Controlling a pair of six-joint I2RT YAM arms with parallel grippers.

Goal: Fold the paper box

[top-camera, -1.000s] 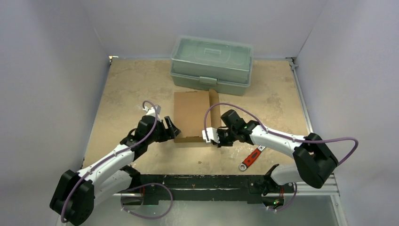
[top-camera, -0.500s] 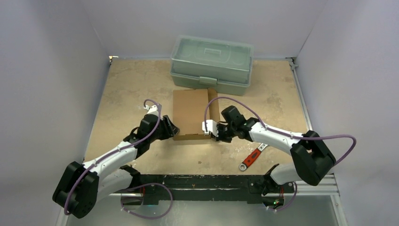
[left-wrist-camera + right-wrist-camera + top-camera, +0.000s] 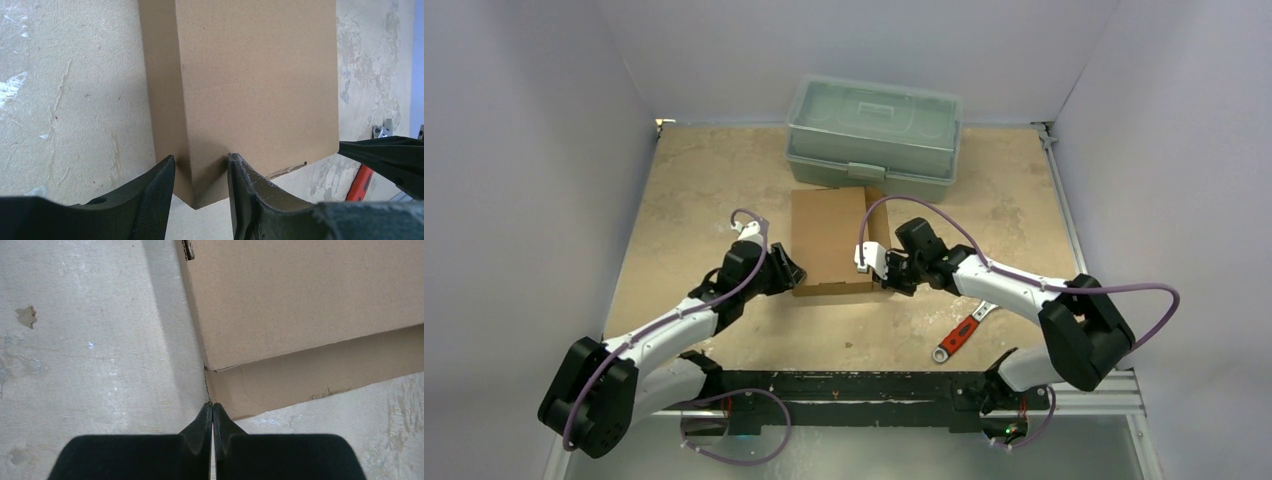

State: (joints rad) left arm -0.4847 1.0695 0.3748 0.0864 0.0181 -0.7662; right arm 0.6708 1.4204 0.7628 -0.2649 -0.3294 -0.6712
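The paper box [image 3: 829,240] is brown cardboard, its right side flap still open, and lying flat in the middle of the table. My left gripper [image 3: 792,275] is at its near left corner. In the left wrist view that gripper [image 3: 200,165] straddles the corner of the box [image 3: 250,75], one finger on the side wall and one on the top face, both touching the cardboard. My right gripper [image 3: 886,280] is at the near right corner. Its jaws [image 3: 212,405] are shut with nothing between them, and the tips touch the box's [image 3: 300,290] corner edge.
A grey-green plastic toolbox [image 3: 874,135] stands at the back, just behind the box. A red-handled wrench [image 3: 959,335] lies on the table near the right arm's base. White walls enclose the table on three sides.
The box has slid away from the arms, up against the toolbox. Both grippers moved along with it. The left jaws narrowed onto the corner.
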